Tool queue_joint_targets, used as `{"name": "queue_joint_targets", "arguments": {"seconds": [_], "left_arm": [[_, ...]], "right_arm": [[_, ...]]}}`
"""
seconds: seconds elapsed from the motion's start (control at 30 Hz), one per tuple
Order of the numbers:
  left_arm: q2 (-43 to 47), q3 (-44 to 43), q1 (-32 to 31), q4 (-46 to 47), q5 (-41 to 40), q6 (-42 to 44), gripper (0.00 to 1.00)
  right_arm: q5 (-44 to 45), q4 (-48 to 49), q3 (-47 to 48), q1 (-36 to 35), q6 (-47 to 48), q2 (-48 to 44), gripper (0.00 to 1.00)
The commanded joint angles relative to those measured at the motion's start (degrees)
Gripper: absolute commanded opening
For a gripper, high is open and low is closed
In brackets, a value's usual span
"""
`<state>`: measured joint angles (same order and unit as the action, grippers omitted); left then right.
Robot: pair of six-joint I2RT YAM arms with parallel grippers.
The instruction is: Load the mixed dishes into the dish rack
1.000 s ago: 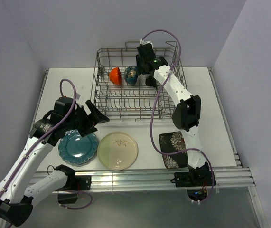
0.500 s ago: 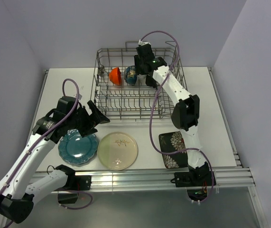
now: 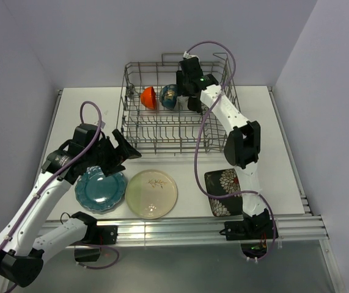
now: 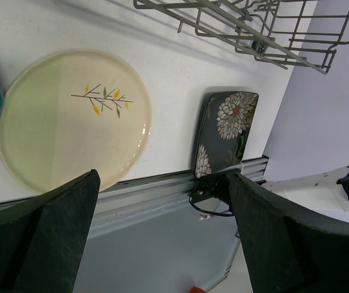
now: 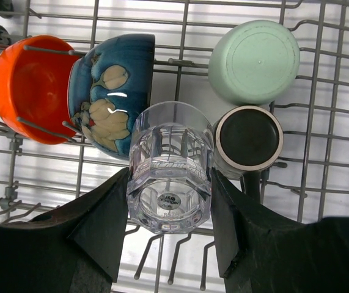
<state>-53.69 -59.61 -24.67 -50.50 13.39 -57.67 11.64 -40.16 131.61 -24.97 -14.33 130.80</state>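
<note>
A white counter point(image 3: 88, 110) fills the middle of the scene, matte and plain. Pale lavender walls close it in on three sides: a far wall point(image 3: 162, 30), a left wall point(image 3: 9, 91) and a right wall point(image 3: 336, 91). Silver metal rails point(image 3: 180, 226) run left to right along the counter's near edge. A thinner metal strip point(image 3: 288, 146) borders its right side. Nearer than the rails lies a flat grey surface point(image 3: 180, 268).

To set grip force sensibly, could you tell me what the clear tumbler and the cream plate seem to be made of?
The clear glass: transparent, faceted, bright highlights; likely glass, possibly plastic. The cream round plate: seemingly glazed ceramic, given its sheen and painted sprig.
</note>
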Motion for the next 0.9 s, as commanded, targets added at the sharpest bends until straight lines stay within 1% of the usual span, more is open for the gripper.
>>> {"name": "queue_joint_targets", "arguments": {"seconds": [0.0,0.17,0.3,0.43,0.6,0.8,0.87], "left_arm": [[1.0,-0.5,0.3,1.2,0.0,0.4,0.94],[1.7,0.4,0.3,2.0,0.5,-0.6,0.94],[2.4,0.7,0.3,1.6,0.1,-1.2,0.94],[3.2,0.9,0.4,1.5,-0.2,-1.8,0.94],[3.5,0.9,0.3,1.2,-0.4,-2.2,0.94],[3.9,1.7,0.4,1.8,-0.1,-2.8,0.93],[3.9,1.9,0.3,1.9,0.0,-3.0,0.93]], "right_arm": [[2.5,-0.2,-3.3,2.9,-0.1,-1.3,0.0],[2.9,0.3,-6.5,3.3,0.0,-2.8,0.0],[2.3,2.8,-10.8,3.7,-1.1,-5.6,0.0],[2.7,1.8,-11.1,4.0,-2.9,-5.9,0.0],[3.2,3.5,-15.2,4.0,-2.8,-8.2,0.0],[4.6,3.3,-15.9,4.7,-1.9,-8.8,0.0],[4.7,3.0,-14.8,4.9,-1.2,-8.3,0.0]]}}
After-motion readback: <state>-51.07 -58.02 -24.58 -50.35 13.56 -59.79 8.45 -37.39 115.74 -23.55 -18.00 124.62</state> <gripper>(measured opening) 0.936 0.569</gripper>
